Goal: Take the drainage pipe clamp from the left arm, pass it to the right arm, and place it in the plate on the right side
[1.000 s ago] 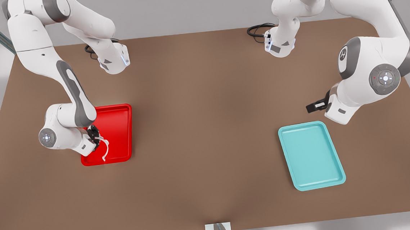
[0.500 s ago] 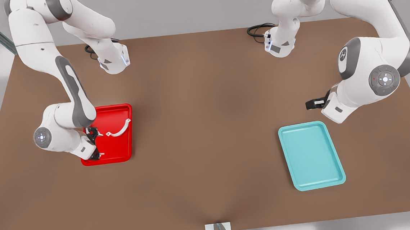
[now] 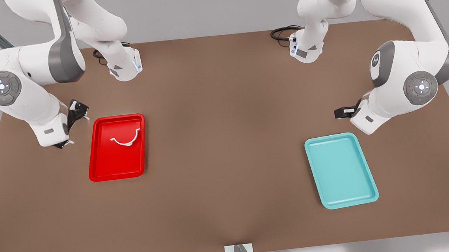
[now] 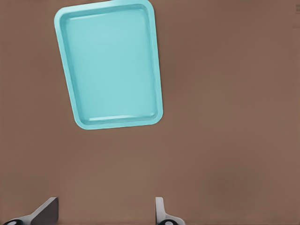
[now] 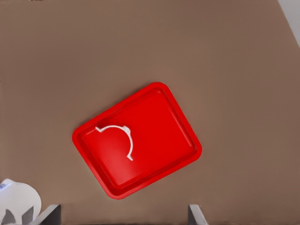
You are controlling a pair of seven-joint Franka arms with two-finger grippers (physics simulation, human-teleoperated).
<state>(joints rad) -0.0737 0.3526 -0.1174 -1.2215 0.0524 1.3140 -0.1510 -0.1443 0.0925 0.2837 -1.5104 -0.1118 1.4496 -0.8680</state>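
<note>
A wide brown counter [image 3: 226, 149] carries two shallow trays lying flat and well apart. The red plate [image 3: 109, 171] sits toward the front view's left, and a teal tray [image 3: 342, 173] sits toward the front view's right, a little nearer the near edge and turned slightly askew. At the far edge stand the two arm bases [image 3: 125, 65], each with a black cable [image 3: 281, 33] looped on the counter beside it.

The red plate [image 3: 100, 166] looks like glossy, smooth plastic, as does the teal tray [image 3: 366, 175]. The white drainage pipe clamp [image 3: 125, 141] looks smooth plastic. The brown table [image 3: 228, 181] is matt.
</note>
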